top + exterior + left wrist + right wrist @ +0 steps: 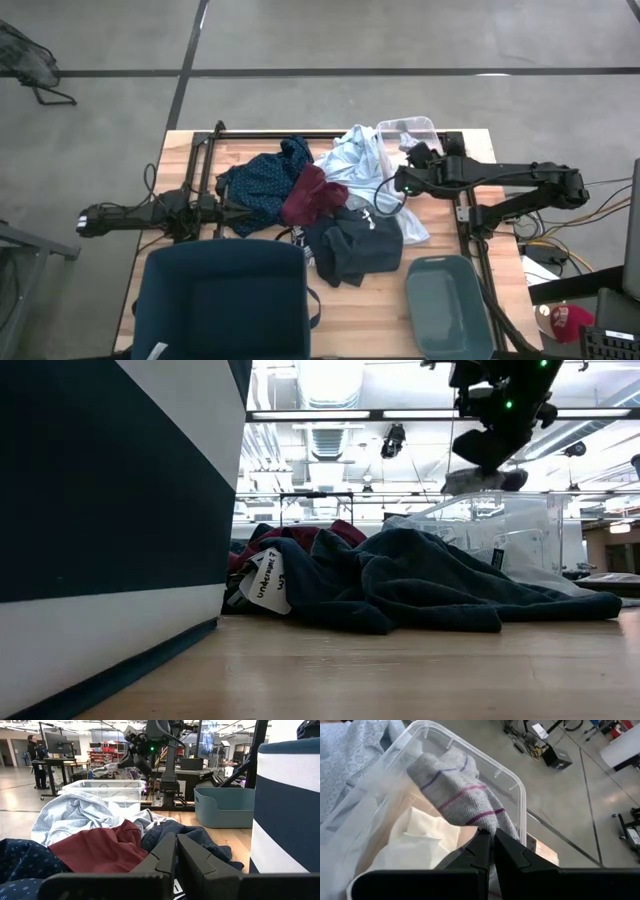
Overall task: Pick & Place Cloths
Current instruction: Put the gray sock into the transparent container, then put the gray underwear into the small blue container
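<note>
A heap of cloths lies mid-table: a navy dotted shirt, a maroon piece, a pale blue-white shirt and a black garment. My right gripper is shut on a grey sock with purple stripes. It hovers over a clear plastic bin at the table's far edge, and a white cloth lies in that bin. My left gripper is shut and is held raised at the navy shirt's left edge. Whether it touches the shirt, I cannot tell. My right gripper pinches the grey sock between its two fingers at one end, coming slantwise from above. The sock hangs just below the fingers, lifted clear over the clear bin's open top.
A tall dark blue fabric bin stands at the near left edge, close to my left gripper. A teal tub sits at the near right. The black frame rail runs along the far side. Bare wood shows between the two near containers.
</note>
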Robot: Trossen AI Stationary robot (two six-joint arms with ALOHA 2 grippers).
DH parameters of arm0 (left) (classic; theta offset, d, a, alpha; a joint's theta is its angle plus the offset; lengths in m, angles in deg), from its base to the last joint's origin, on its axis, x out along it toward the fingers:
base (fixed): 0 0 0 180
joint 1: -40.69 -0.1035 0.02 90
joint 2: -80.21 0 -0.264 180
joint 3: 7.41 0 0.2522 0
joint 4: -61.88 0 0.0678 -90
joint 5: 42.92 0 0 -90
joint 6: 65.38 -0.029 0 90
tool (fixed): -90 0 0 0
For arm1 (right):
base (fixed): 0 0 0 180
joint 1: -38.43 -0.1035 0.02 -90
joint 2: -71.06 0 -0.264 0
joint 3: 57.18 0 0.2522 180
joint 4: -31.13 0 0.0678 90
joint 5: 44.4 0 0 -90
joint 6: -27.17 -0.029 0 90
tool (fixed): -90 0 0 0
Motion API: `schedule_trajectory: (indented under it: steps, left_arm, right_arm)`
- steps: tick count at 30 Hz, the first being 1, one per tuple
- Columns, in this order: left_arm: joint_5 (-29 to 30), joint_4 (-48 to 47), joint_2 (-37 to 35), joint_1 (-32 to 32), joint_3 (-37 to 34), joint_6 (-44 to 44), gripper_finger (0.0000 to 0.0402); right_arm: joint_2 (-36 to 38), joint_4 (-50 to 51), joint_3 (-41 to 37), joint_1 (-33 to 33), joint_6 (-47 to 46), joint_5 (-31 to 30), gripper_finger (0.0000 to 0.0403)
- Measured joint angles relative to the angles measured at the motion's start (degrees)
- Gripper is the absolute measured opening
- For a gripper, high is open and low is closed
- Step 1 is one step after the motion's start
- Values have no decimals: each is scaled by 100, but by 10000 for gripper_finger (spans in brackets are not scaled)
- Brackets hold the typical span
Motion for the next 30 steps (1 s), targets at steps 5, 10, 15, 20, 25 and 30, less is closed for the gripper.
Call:
schedule_trajectory:
  steps: [5,10,15,20,25,30]
  left_arm:
    - [-1,0,0,1,0,-2,23]
    - [-1,0,0,1,0,0,23]
    - [-1,0,0,-1,0,-1,23]
    - [-1,0,0,-1,0,-1,23]
    - [-1,0,0,1,0,-1,23]
    - [-1,0,0,1,0,-2,23]
  right_arm:
    - [0,-189,-156,-2,126,-58,13]
    - [2,-188,-234,0,143,-199,34]
    - [2,-241,-282,-4,142,-198,92]
    - [2,-383,-275,-6,134,-119,160]
    - [2,-522,-144,-85,206,43,206]
    - [2,-826,4,-399,677,272,219]
